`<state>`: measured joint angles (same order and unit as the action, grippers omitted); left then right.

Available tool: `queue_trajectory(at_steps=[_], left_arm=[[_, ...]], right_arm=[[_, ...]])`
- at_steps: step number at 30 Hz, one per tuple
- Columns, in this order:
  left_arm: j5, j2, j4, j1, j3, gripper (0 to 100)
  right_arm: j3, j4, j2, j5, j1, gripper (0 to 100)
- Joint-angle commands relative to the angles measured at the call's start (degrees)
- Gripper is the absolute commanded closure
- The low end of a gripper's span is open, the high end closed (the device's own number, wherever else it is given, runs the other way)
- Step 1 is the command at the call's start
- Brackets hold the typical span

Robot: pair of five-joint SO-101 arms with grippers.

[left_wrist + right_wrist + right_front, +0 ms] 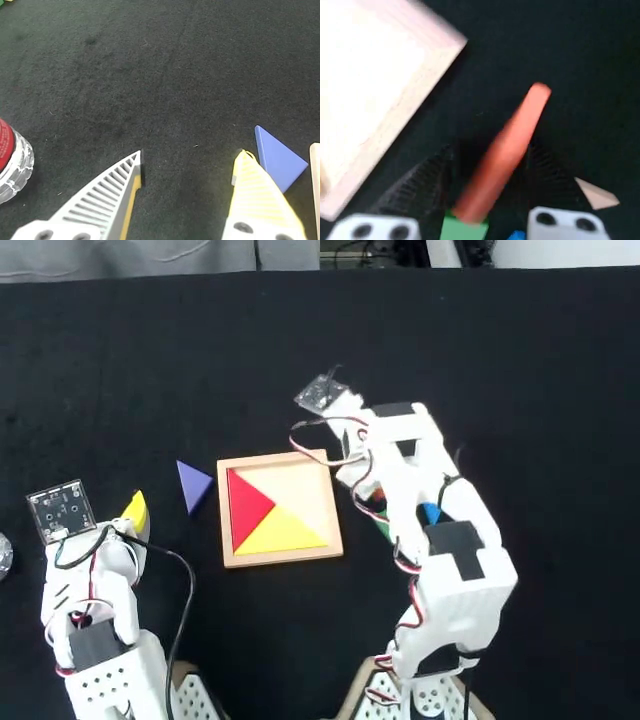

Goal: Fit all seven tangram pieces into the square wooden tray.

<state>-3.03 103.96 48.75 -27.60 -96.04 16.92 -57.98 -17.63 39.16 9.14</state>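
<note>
Wooden tray (300, 473) is sitting mid-worktop (520, 360), already holding 2 pieces, a red triangle (247, 504) and a yellow triangle (283, 532). My right fingers (490, 150) are hovering just beside the tray's right rim, part open around an orange piece (520, 125) that is tilting up between them. My left fingers (191, 155) are resting spread apart left of the tray, gripping nothing, with a blue triangle (278, 157) lying between them and the tray.
</note>
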Motion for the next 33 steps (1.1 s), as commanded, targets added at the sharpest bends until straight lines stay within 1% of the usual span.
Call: queue_trajectory(at_steps=[1,11,16,19,23,26,33], left_arm=[[0.09,0.53,-0.97,0.57,-0.40,71],[0.09,0.53,-0.97,0.57,-0.40,71],[0.09,0.53,-0.97,0.66,-0.40,71],[0.09,0.53,-0.97,0.66,-0.40,71],[0.09,0.53,-1.05,0.66,-0.40,71],[0.09,0.53,-1.05,0.66,-0.31,71],[0.09,0.53,-1.05,0.66,-0.31,71]], right_arm=[[-0.66,-0.62,0.40,0.44,-0.97,79.6],[-0.66,-0.44,0.40,0.44,-0.97,79.7],[-0.66,0.00,0.40,0.09,-2.11,79.7],[-0.84,0.18,1.10,-2.55,-1.85,79.5],[0.31,-1.58,5.85,-3.16,0.35,79.4],[3.12,-0.88,9.45,-3.08,1.67,79.4],[7.16,0.26,11.91,-1.49,2.02,79.6]])
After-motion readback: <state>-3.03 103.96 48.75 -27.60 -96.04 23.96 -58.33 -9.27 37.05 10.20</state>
